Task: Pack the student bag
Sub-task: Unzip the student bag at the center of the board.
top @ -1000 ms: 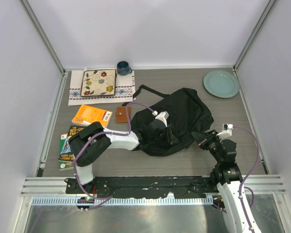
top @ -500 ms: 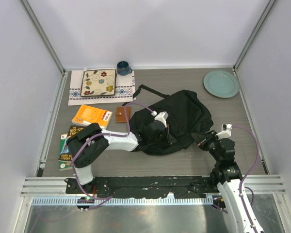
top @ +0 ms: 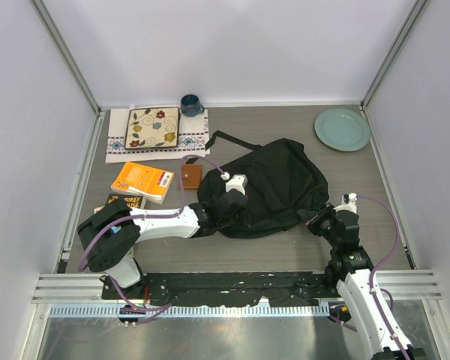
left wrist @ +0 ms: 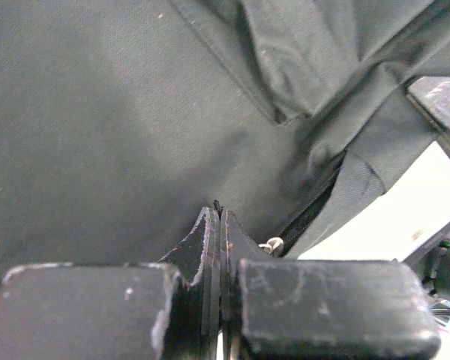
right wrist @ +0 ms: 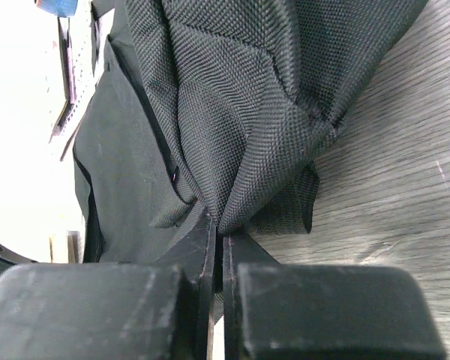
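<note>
The student bag (top: 274,187) is a large black soft backpack lying mid-table, with a strap (top: 226,138) looping out to the back left. My left gripper (top: 235,209) sits on the bag's left part. In the left wrist view its jaws (left wrist: 219,214) are pressed shut with a small black bit of the bag pinched at the tips, next to a zip line and a silver ring (left wrist: 270,245). My right gripper (top: 316,221) is at the bag's right front corner, shut on a fold of woven fabric (right wrist: 244,150) just above the table.
An orange book (top: 141,181), a brown wallet (top: 190,176) and a dark book (top: 121,201) partly under my left arm lie left of the bag. A floral square plate (top: 151,128) on a cloth and a blue mug (top: 190,104) are back left. A green plate (top: 342,129) is back right.
My left gripper has slid left along the bag, and is now shut, and its arm has swung left over the books. The bag's left part has shifted slightly. The right gripper has held its grip.
</note>
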